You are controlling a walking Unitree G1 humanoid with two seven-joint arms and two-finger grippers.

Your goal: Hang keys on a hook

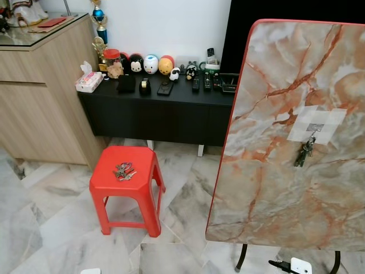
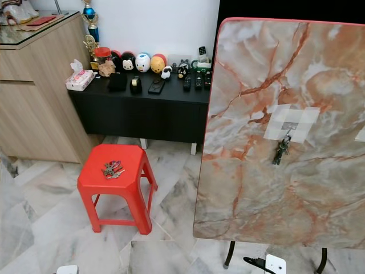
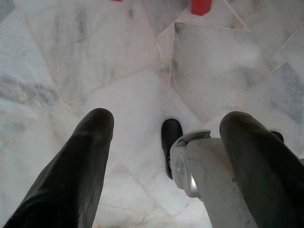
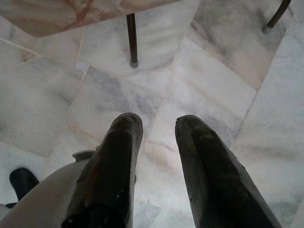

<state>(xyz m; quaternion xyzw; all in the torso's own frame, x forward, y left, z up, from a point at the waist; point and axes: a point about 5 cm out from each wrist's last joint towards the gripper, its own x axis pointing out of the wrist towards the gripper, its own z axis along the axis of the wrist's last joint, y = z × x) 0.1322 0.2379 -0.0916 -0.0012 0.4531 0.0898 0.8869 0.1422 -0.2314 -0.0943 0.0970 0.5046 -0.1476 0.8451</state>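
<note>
Keys [image 1: 124, 170] lie mid-top of red stool [image 1: 149, 162], slightly toward its front edge. Small, light, loose metal bunch, slippery; best pinched at the ring. Hook [image 1: 313, 133] on upright marble board [image 1: 274, 188] carries another bunch [image 1: 305, 152]; hook detail unclear. Left gripper [image 3: 166, 142] spread wide, empty; right gripper [image 4: 159, 142] parted narrower, empty, both hanging over floor.

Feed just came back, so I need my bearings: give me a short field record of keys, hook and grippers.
loose keys: bunch lying on red stool
hung keys: bunch on hook on upright marble board
left gripper: open, pointing at floor, empty
right gripper: open, pointing at floor, empty
stool position: left of board
</note>
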